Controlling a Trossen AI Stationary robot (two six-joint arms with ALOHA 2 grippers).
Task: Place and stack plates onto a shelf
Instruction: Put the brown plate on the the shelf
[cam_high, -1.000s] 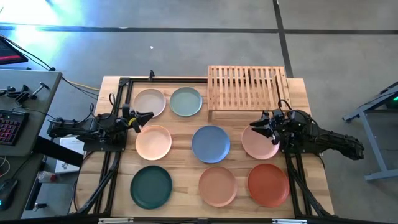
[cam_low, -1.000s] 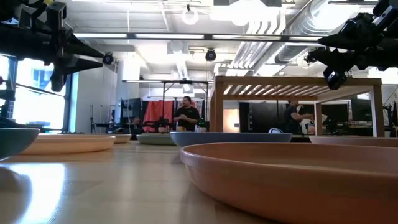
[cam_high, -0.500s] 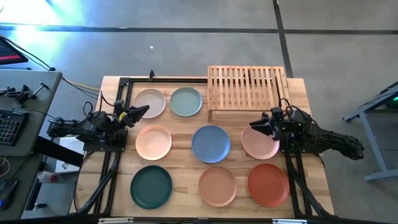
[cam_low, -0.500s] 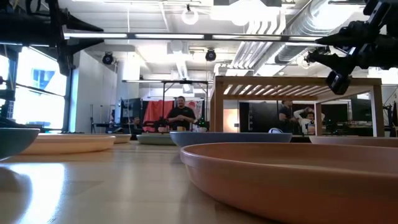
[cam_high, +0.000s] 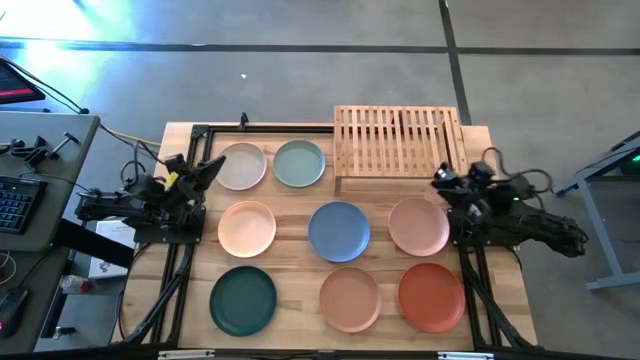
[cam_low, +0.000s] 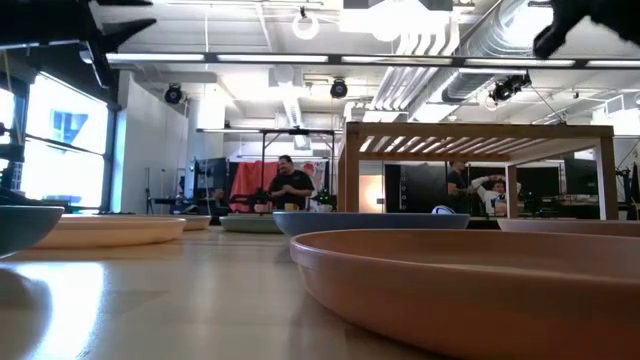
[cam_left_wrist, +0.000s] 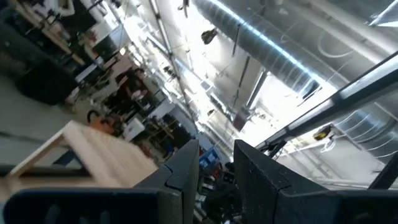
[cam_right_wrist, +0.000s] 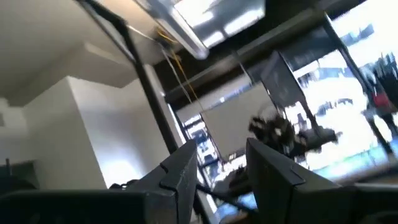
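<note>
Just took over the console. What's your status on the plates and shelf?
Left tool and right tool both open, empty, raised at the table's sides. Eight plates in view, all on the tabletop. Shelf bare, nothing blocking it.

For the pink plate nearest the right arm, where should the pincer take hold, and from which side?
Probably the low rim of the pink plate on its right edge, from the right pincer's side. The plate lies flat on the table, so only the raised rim offers a pinch: one finger inside, one under the lip.
</note>
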